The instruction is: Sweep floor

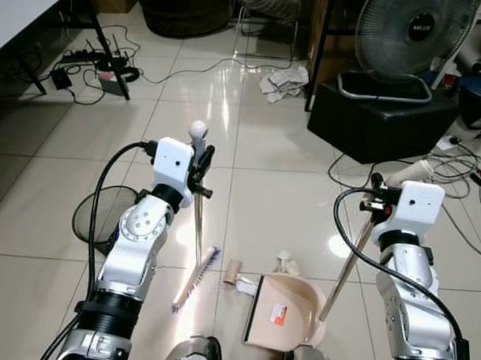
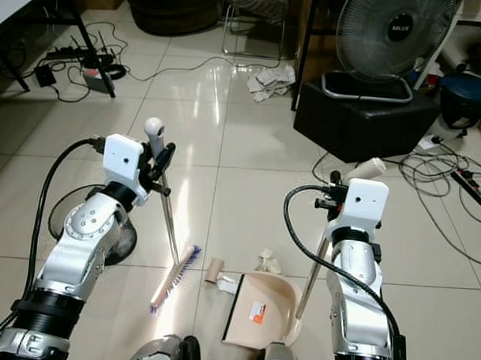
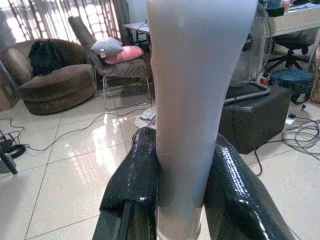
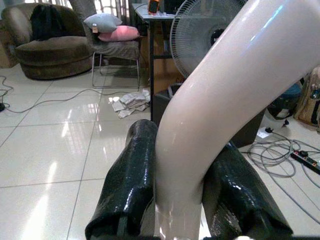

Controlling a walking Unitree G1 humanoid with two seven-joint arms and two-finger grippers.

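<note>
Now left fingers (image 3: 135, 190) clamp broom (image 1: 198, 218), right fingers (image 4: 127, 185) clamp dustpan (image 1: 287, 312), open tiles ahead.

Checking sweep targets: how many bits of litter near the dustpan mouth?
3: a cardboard tube between broom head and dustpan, a white scrap between it and the dustpan's mouth, and a crumpled scrap at the dustpan's far edge. More may be hidden.

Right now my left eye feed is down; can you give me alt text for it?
The left pincer grips a broom handle, its brush on the tile beside a cardboard tube. The right pincer holds the handle of a beige dustpan resting on the floor.
</note>
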